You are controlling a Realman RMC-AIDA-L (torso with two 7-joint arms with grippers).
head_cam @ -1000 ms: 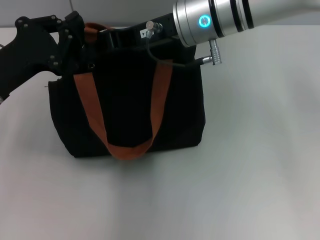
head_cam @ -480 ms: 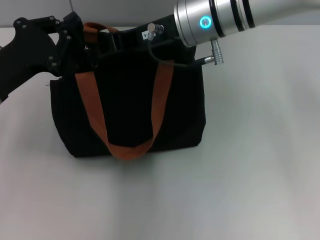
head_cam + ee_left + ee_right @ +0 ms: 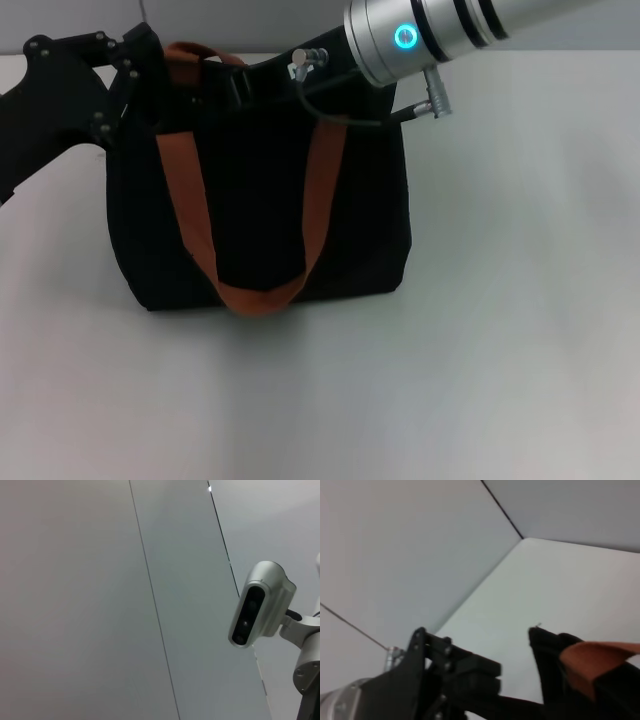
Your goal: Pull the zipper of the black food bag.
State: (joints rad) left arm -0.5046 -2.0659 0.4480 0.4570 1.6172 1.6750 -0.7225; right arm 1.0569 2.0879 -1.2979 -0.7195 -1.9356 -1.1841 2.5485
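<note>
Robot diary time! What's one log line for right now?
step: zipper pull | left gripper: at black food bag top left corner | right gripper: at bag top edge | zipper: hidden

Head view steeply down, close over bag (image 3: 260, 200); left wrist wallward; right wrist low across table (image 3: 560, 580).

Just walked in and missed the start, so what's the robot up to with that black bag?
Both arms are at the top of the black food bag, which stands upright on the white table. The left gripper is at the bag's top left corner, beside an orange handle strap. The right gripper is over the top edge close to the left gripper. The zipper itself is hidden, so how far it has been pulled can't be told.
</note>
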